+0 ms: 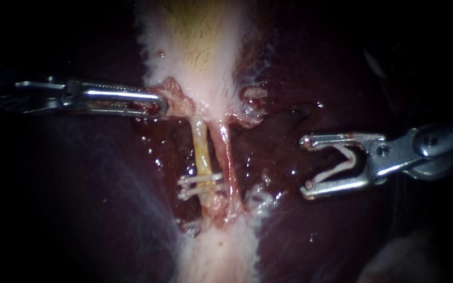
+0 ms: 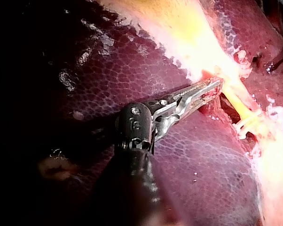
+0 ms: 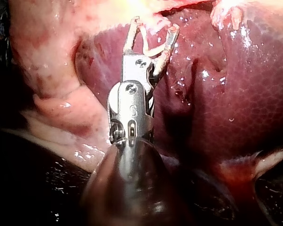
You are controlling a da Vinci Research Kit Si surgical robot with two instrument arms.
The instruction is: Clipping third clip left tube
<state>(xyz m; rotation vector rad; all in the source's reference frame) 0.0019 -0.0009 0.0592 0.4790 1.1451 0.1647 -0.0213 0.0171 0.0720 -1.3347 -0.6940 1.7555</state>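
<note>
Pale yellow left tube [image 1: 201, 152] below whitish gallbladder [image 1: 200, 47]; two white clips [image 1: 200, 186] across its lower part. Left instrument [image 1: 161, 105]: jaws clamp pink neck tissue [image 1: 176, 98]. Right instrument [image 1: 306, 166]: spread jaws carry white V-shaped clip [image 1: 344, 163], apart from tube. Wet dark red liver [image 1: 106, 209] around.

black surround; light falls centrally.

Left instrument [image 1: 161, 106] grips the gallbladder [image 1: 200, 47]; right instrument [image 1: 306, 166] holds a clip [image 1: 343, 163].
</note>
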